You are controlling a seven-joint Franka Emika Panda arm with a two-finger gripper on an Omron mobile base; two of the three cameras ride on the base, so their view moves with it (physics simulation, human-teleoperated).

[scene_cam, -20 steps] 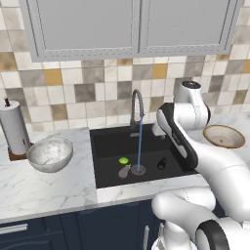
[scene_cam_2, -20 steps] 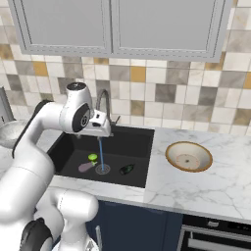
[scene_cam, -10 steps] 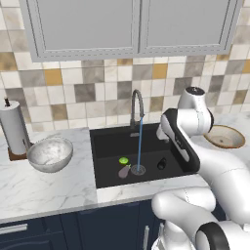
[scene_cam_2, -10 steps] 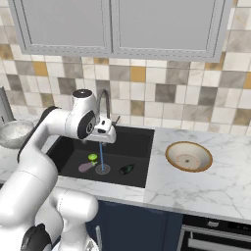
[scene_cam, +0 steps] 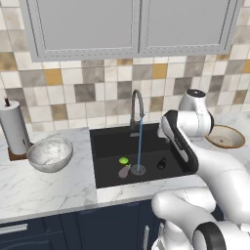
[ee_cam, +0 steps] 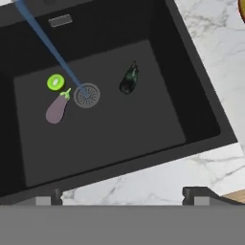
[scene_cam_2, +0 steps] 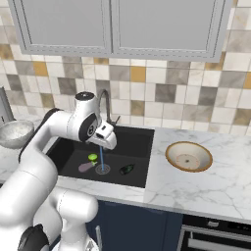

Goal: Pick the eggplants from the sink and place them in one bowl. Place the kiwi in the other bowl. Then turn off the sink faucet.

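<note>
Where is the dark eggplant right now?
The dark eggplant lies on the floor of the sink, right of the drain in the hand view, apart from the kiwi and the mauve eggplant.

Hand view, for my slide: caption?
Two eggplants and a kiwi lie in the sink under running water.

The arm's upper joint now stands further right, toward the tan bowl (scene_cam: 223,136), and the pincer (scene_cam_2: 106,135) now hangs wide open over the sink (scene_cam_2: 139,140), near the faucet (scene_cam_2: 105,104).

Paper towel roll (scene_cam: 13,126) on counter (scene_cam: 44,188)
</note>
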